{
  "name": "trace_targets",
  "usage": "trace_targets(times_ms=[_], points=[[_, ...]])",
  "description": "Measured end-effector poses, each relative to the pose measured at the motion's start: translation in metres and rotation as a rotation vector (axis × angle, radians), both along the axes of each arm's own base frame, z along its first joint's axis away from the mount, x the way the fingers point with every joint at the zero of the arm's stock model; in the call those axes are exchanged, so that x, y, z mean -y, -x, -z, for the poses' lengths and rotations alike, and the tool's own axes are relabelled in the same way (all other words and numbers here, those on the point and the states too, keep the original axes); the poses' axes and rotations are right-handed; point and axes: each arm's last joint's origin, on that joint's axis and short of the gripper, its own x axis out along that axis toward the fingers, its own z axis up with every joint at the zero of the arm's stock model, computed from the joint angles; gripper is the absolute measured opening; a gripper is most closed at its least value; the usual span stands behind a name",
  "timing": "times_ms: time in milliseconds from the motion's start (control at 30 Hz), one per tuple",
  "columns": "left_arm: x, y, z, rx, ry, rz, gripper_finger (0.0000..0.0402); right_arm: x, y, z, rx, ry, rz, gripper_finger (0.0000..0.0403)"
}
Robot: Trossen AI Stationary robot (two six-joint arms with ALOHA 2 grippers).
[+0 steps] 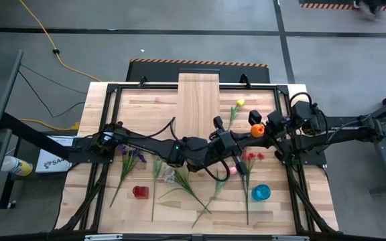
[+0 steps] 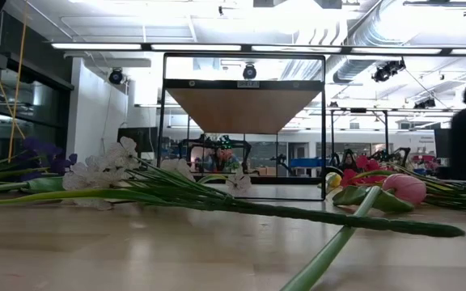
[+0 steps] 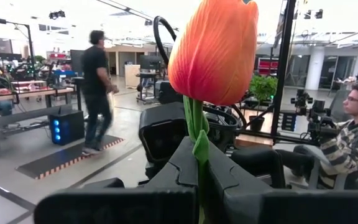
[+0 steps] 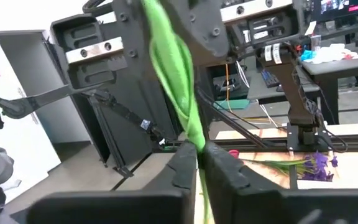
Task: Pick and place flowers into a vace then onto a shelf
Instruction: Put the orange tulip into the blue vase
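An orange tulip (image 1: pixel 257 130) is gripped above the tabletop (image 1: pixel 293 201) by both closed claws, left claw (image 1: pixel 224 127) and right claw (image 1: pixel 267 130), while the other flowers (image 1: pixel 129 164) lie unplaced.

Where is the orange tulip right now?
The orange tulip is off the table, right of centre in the high view, its stem clamped by both the left gripper and the right gripper.

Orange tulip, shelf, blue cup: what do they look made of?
Orange tulip: likely fabric or plastic, matte petals with an even sheen, moulded-looking green stem.
Shelf: pale wood, straight grain visible, smooth satin finish.
Blue cup: probably translucent plastic or glass; too small to tell which.
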Motion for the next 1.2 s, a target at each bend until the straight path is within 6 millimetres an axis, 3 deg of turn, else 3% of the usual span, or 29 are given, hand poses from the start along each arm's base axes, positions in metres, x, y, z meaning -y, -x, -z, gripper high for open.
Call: trace_targets(times_ms=[767,1200], points=[[0.0008,-0.0024,0.0037,0.002,0.021,0.003,0.0035,0.0001,-0.0001,0.0003,-0.011,-0.019,0.000,0.0001],[0.0017,-0.0031,0.0062,-0.019,0.013,0.007,0.0115,-0.0001,0.0091,-0.0054,0.030,-0.019,0.000,0.0000]])
